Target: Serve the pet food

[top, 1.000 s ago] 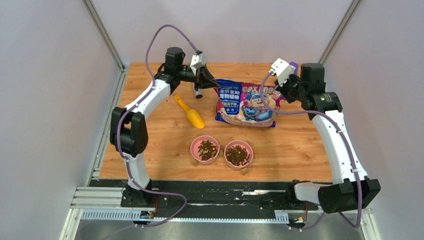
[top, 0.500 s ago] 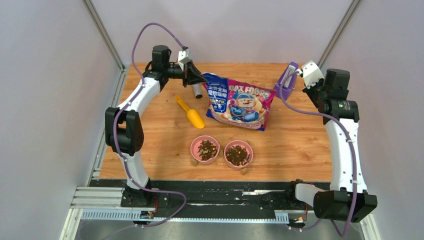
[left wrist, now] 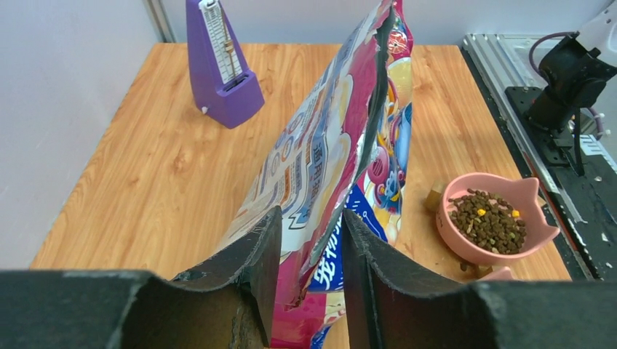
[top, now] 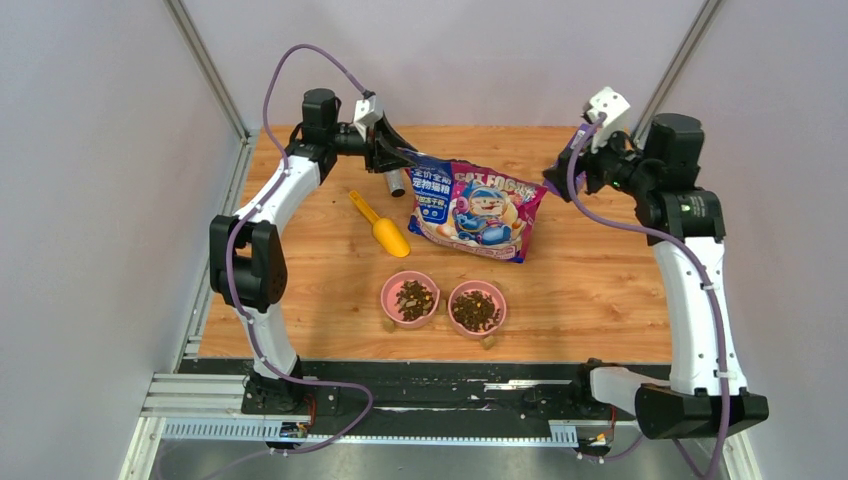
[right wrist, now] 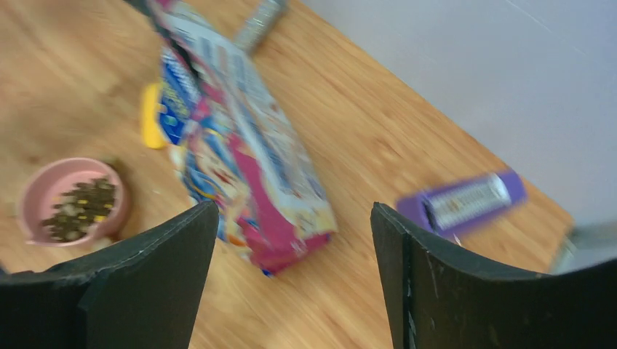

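Note:
The pet food [top: 413, 297] fills two pink bowls, the left bowl [top: 388, 291] and the right one [top: 498, 300], near the table's front. The purple-pink cat bag [top: 475, 208] lies behind them. My left gripper [top: 400, 157] is at the bag's back left corner. In the left wrist view its jaws [left wrist: 311, 214] stand apart, with the bag's edge [left wrist: 342, 138] loose between them and kibble [left wrist: 486, 218] to the right. My right gripper [top: 555, 182] hovers off the bag's right end. It is wide open [right wrist: 295, 211] and holds nothing.
A yellow scoop [top: 380, 226] lies left of the bag, with a small metal cylinder [top: 395, 183] behind it. A purple metronome [left wrist: 222, 65] stands at the back right of the table, close to my right gripper. Grey walls close in the table on three sides.
The bag has shifted left and settled on the table. My right gripper let go of its right end, rose and opened wide. My left jaws opened around the corner.

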`<state>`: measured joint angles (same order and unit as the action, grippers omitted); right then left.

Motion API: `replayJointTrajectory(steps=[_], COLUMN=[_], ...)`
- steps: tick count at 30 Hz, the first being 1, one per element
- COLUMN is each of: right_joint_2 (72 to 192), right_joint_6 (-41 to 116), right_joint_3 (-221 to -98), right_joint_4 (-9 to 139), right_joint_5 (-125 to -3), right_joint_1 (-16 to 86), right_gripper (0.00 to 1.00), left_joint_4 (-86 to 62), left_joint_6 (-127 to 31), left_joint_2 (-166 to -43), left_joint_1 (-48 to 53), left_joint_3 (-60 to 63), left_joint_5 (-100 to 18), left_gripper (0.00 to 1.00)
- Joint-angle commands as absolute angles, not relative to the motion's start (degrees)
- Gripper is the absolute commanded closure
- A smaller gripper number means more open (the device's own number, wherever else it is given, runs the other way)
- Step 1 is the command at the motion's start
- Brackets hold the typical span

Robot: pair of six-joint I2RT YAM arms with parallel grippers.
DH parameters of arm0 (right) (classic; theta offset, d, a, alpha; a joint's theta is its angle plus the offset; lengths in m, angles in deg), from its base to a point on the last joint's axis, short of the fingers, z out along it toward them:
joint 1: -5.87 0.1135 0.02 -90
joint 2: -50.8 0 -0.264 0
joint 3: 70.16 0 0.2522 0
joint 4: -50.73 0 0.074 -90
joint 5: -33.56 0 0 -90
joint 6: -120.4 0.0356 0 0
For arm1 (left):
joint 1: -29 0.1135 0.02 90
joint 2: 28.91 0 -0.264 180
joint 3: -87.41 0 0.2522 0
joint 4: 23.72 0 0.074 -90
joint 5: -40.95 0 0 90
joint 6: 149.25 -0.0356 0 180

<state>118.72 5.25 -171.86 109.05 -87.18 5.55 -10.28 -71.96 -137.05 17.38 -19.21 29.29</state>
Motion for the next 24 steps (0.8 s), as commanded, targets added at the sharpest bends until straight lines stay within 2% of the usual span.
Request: replayJointTrajectory(steps=[1,7,15,24], right_joint_2=[122.06,131.70,144.85,154.81], right_joint_6=[9.96,7.42,4.87,5.49], right_joint_3=[-173.37,-177.44,-189.05,-198.04], right_joint_4=[102.54,98.98,98.57,103.57], right_joint_5=[-94.58,-84.21,-83.11,-85.02], right_joint_1=[16.08,27.18,31.75,33.23], right_gripper=[0.21,0.20,0.22,0.37], left_joint_4=[-12.24,-10.35,-9.06,-6.87], left_joint_6=[-72.23,-74.47,-74.72,-72.74], left_joint_2=[-133.18,-132.59,-132.67,-133.42], left_joint_1=[17.30,17.31,17.35,17.92], left_joint_3=[-18.08,-17.42,-18.48,-21.25], left_joint_5=[31.98,31.49,30.33,27.61], left_gripper=[0.59,0.65,0.79,0.79])
